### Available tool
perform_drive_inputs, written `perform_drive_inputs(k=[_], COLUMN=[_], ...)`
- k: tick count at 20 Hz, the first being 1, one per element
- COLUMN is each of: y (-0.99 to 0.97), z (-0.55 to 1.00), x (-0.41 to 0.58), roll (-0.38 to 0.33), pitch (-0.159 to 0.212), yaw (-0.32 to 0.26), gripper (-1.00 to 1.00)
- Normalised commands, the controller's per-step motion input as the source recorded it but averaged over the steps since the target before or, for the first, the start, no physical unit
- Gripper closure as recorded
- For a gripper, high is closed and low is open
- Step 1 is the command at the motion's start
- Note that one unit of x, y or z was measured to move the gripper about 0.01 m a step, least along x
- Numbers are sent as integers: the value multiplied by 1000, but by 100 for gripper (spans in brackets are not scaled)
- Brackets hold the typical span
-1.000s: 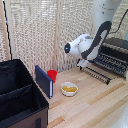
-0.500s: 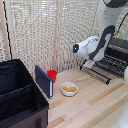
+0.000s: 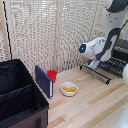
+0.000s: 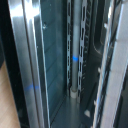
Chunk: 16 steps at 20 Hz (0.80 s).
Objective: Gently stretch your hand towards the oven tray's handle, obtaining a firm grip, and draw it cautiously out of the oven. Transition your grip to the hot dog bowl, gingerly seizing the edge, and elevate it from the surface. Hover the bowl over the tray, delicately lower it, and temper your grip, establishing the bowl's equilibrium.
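Nearest the camera in the exterior view, a big black fabric bin (image 3: 20, 95) fills the lower corner on that view's left. Just beyond it on the wooden table (image 3: 95, 107) sits the hot dog bowl (image 3: 69, 89), untouched, with a blue book (image 3: 44, 81) standing upright and a red cup (image 3: 52, 75) behind it.

Farther back, on the exterior view's right, the white arm has swung away from the bowl side and toward the oven (image 3: 119, 52) over the last second. Its gripper (image 3: 94, 65) now hangs over the lowered door (image 3: 97, 74), in front of the oven tray (image 3: 116, 65). That suggests the reach for the tray is under way, with the pull not yet begun.

The wrist view shows only blurred, dark oven metal (image 4: 75, 60) close up. The fingers can't be made out in either view, so I cannot tell whether they are spread or closed; they appear to hold nothing.
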Motion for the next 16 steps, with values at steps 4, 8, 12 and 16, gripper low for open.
perform_drive_inputs(k=[4, 8, 12, 16], y=[-352, -156, -1, 0], z=[89, 0, -22, 0], x=[131, 136, 88, 4], roll=[48, 61, 14, 11], pitch=[99, 55, 31, 13], yaw=[146, 30, 0, -13], gripper=[-100, 100, 100, 100])
